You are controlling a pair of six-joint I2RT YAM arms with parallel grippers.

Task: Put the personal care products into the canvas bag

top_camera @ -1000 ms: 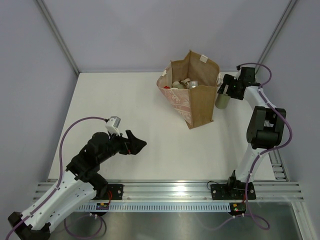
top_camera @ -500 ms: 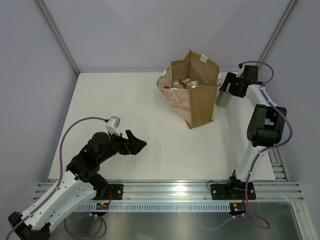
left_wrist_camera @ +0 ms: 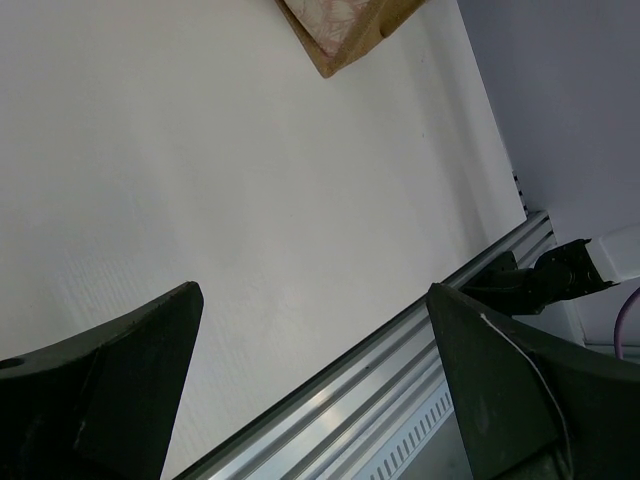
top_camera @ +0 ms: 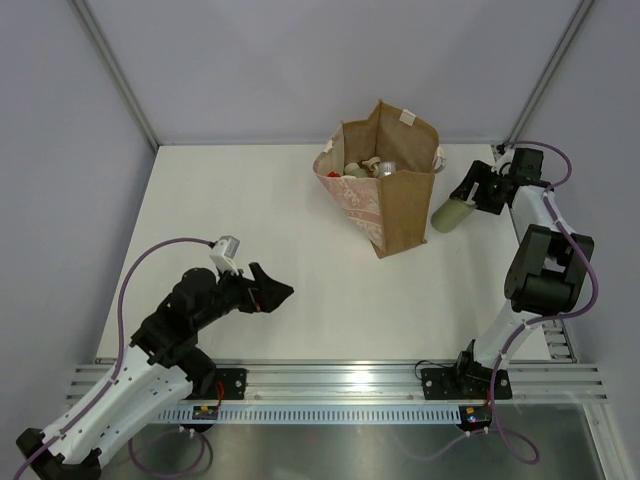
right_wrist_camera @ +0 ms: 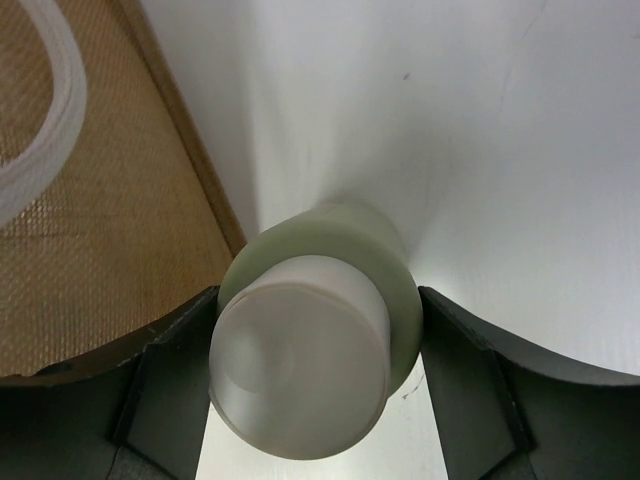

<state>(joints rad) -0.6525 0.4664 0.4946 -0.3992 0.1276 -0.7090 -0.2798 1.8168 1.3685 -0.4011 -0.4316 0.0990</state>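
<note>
The right gripper [top_camera: 474, 193] clasps a cream bottle [top_camera: 451, 213] by its capped end. The bottle is tilted, just beside the canvas bag [top_camera: 404, 208] near the far right corner of the worktop [top_camera: 230, 200]. The pickup seems in hand — next, a lift over the bag's mouth. The left gripper [top_camera: 272, 290] gapes wide, empty.

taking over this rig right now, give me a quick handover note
Left claw: open, empty, over the white table, well away from the bag.
Right claw: closed on the pale cream bottle with a white cap, which is tilted just right of the bag, outside it.
Tall tan canvas bag: upright at the far side, several products visible inside.
Done: those are packed.
Left: lift the cream bottle over the rim and drop it in. No other product shows outside the bag.
</note>
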